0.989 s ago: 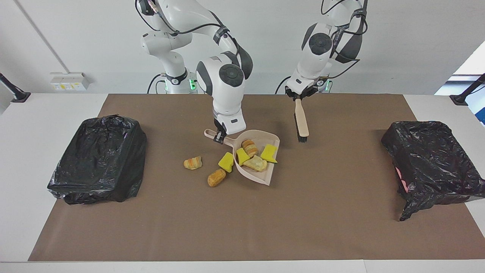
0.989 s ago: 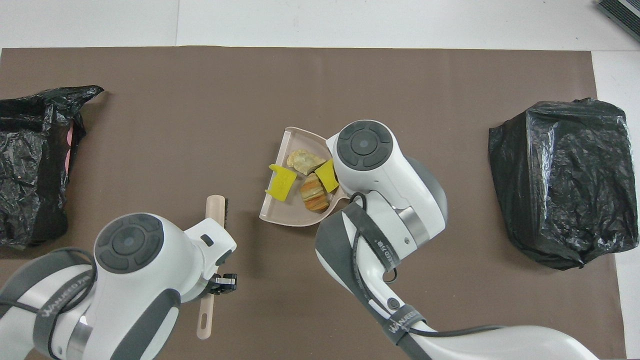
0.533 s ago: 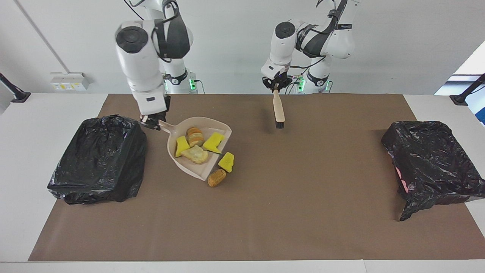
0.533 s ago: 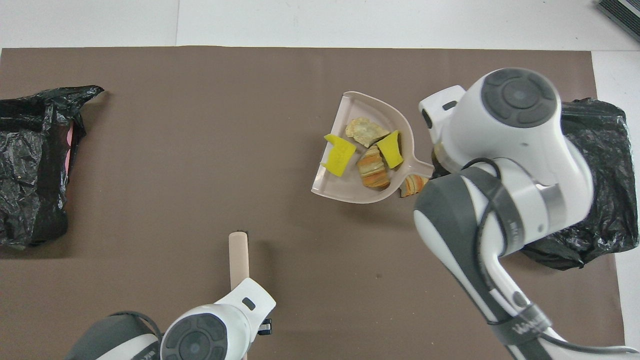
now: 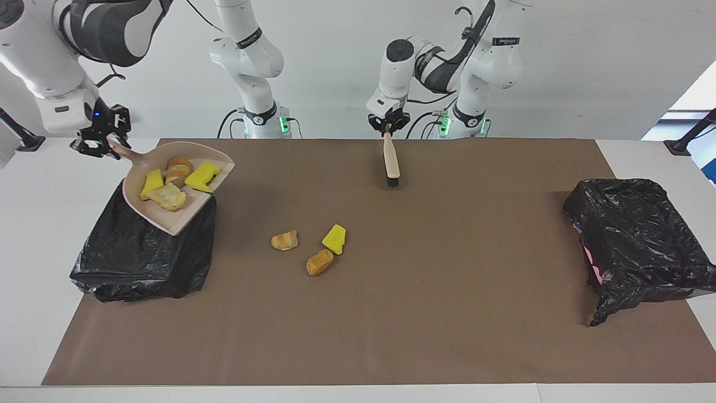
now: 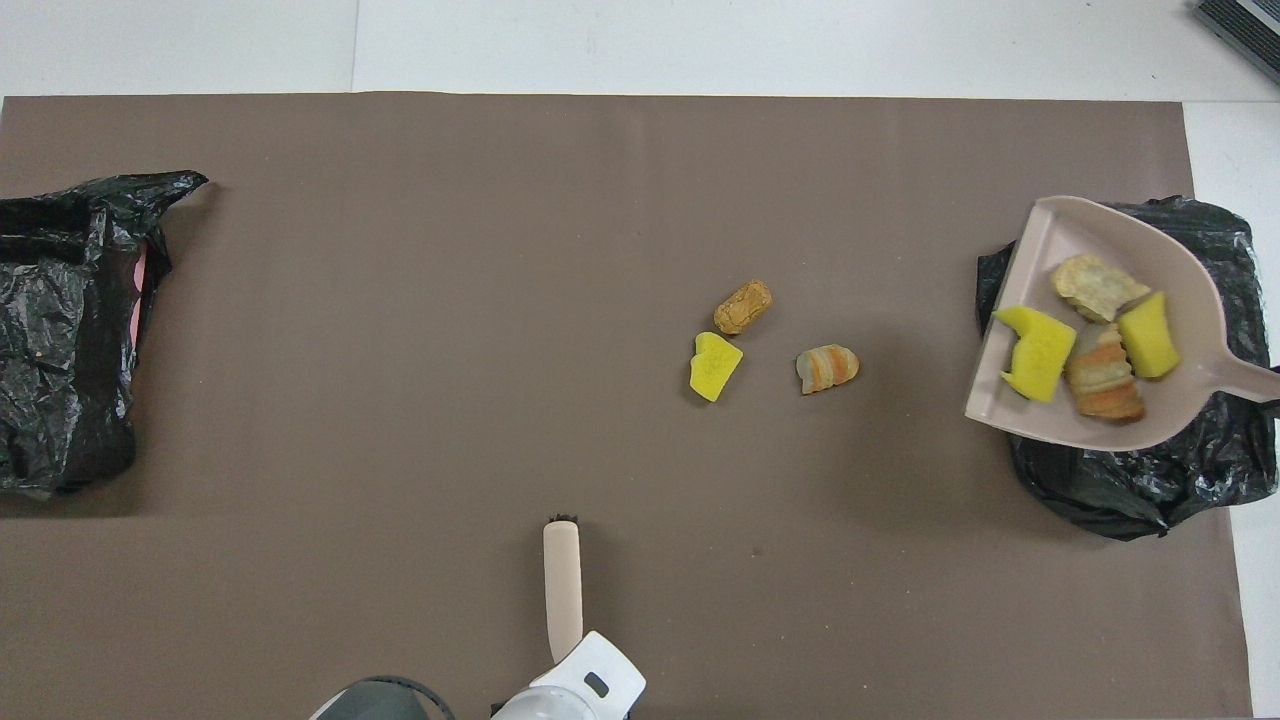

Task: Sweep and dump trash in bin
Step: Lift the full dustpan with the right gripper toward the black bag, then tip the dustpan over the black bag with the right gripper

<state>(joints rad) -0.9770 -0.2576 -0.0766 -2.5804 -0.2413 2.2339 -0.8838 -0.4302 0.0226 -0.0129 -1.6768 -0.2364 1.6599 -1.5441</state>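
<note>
My right gripper (image 5: 105,146) is shut on the handle of the beige dustpan (image 5: 184,211), which it holds over the black-bagged bin (image 5: 140,257) at the right arm's end of the table. Several pieces of trash (image 5: 168,197) lie in the dustpan (image 6: 1060,228), yellow chunks and bread-like lumps. Three more lie on the brown mat near its middle: a striped bread piece (image 5: 285,240), a yellow chunk (image 5: 334,239) and a tan lump (image 5: 319,262). My left gripper (image 5: 386,127) is shut on the handle of the brush (image 5: 391,162), whose bristle end hangs low over the mat close to the robots.
A second black-bagged bin (image 5: 632,240) sits at the left arm's end of the table. The brown mat (image 5: 447,313) covers most of the white table. The brush (image 6: 562,585) and the loose trash (image 6: 716,364) show in the overhead view, as does the first bin (image 6: 1130,480).
My right arm lifted the loaded dustpan off the mat and carried it from the middle to over the bin at its end. My left arm drew the brush back toward the robots.
</note>
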